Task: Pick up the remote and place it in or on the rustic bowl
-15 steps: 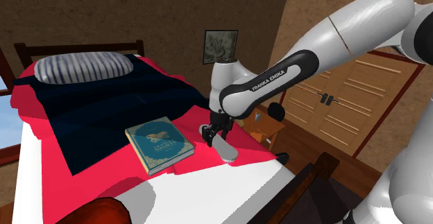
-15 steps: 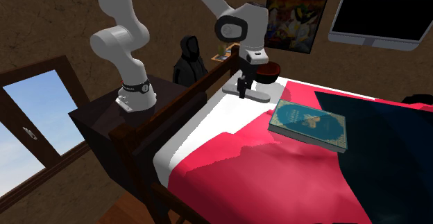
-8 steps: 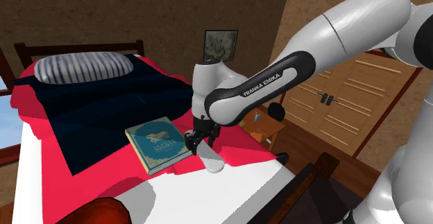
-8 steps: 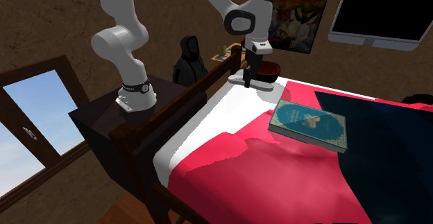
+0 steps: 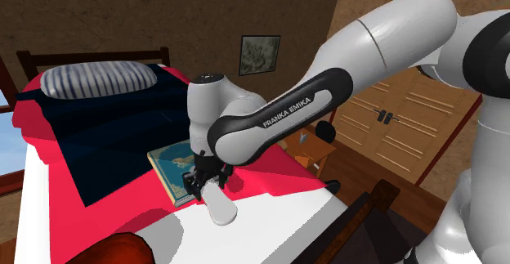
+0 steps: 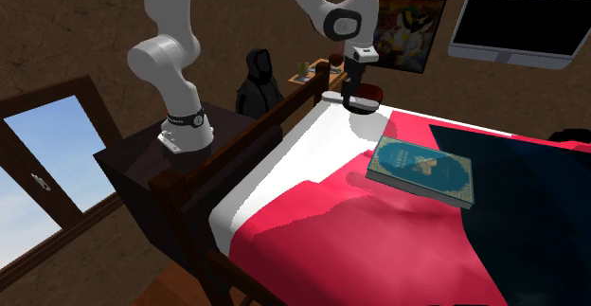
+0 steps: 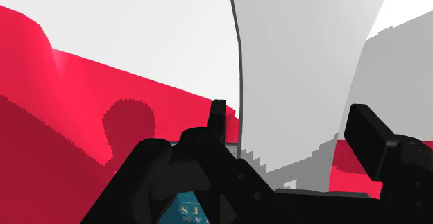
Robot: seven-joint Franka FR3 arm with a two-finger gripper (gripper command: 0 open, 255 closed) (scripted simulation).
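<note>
The remote (image 5: 221, 208) is clasped lengthwise in the clenched pincer (image 5: 208, 190) and is held over the bed's (image 5: 278, 221) white sheet. The teal book (image 5: 173, 161) is seen just beyond it. The dark red bowl (image 6: 371, 93) is seen nearby.

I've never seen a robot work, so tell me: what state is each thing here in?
tool: shut on the remote.
remote: held, lifted off the bed.
bowl: upright on the bed, without the remote.
book: closed, lying flat.
wooden doors: closed.
</note>
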